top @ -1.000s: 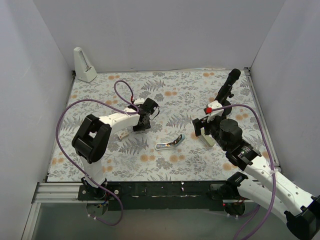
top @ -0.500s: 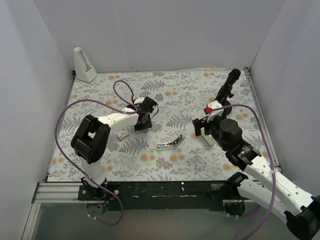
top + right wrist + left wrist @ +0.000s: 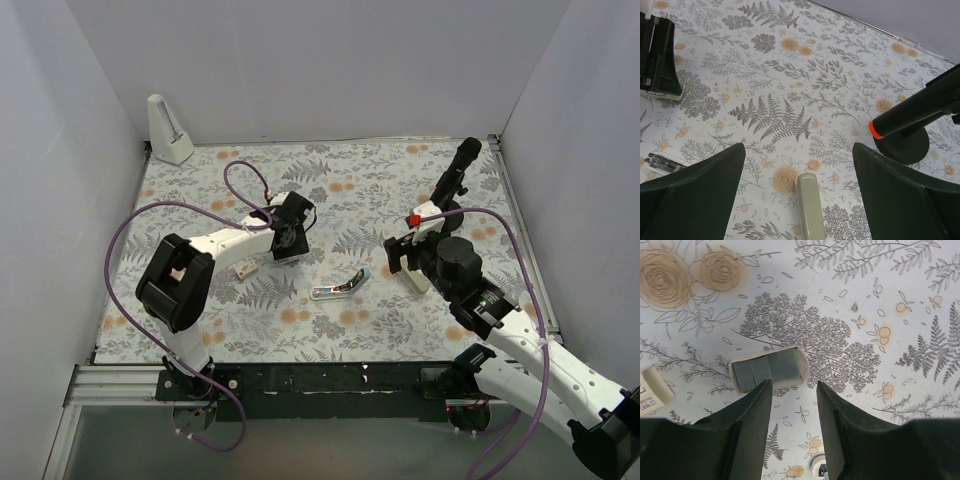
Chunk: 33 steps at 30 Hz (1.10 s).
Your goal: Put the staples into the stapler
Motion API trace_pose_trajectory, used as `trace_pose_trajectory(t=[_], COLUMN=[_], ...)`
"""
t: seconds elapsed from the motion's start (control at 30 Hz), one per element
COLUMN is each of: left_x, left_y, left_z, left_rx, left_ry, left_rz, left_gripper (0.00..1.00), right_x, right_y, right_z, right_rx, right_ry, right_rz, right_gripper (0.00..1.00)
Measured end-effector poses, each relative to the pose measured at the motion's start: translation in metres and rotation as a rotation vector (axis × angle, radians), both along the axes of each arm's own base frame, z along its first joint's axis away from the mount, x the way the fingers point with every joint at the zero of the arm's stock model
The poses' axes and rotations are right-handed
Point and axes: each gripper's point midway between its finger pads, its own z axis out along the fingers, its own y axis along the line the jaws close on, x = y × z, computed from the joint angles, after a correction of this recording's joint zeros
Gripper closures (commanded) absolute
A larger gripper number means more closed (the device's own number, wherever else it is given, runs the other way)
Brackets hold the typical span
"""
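In the left wrist view a small beige tray of grey staples lies open on the floral mat, just ahead of my left fingertip. Its box sleeve lies at the left edge, and shows from above as a small beige box. My left gripper is partly open over bare mat, holding nothing. The light-blue stapler lies open mid-table, between the two arms. My right gripper stands wide open and holds nothing.
An olive-gold bar lies on the mat below the right gripper. A black cylinder with an orange ring stands on a round base at the right. A white wedge-shaped object sits in the back left corner. White walls enclose the mat.
The left gripper has shifted slightly toward the back right over the mat. The right arm and the stapler have not moved.
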Motion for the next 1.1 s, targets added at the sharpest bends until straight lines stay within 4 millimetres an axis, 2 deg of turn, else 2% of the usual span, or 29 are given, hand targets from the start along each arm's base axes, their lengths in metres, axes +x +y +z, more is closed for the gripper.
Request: trace_pose_trajectory(t=[0.13, 0.47, 0.73, 1.1], left_x=[0.0, -0.012, -0.009, -0.013], left_y=[0.011, 0.05, 0.054, 0.052], left_z=[0.0, -0.002, 0.001, -0.005], left_rx=[0.034, 0.088, 0.076, 0.064], left_ry=[-0.01, -0.008, -0.02, 0.002], left_rz=[0.061, 0.194, 0.21, 0.198], left_gripper=[0.6, 0.7, 0.79, 0.81], right_x=[0.0, -0.001, 0.0, 0.0], right_y=[0.002, 0.005, 0.006, 0.006], right_z=[-0.003, -0.006, -0.009, -0.009], right_rx=[-0.005, -0.009, -0.014, -0.014], right_ry=[0.011, 0.02, 0.028, 0.028], right_rz=[0.012, 0.025, 0.029, 0.028], right_gripper=[0.04, 0.04, 0.04, 0.04])
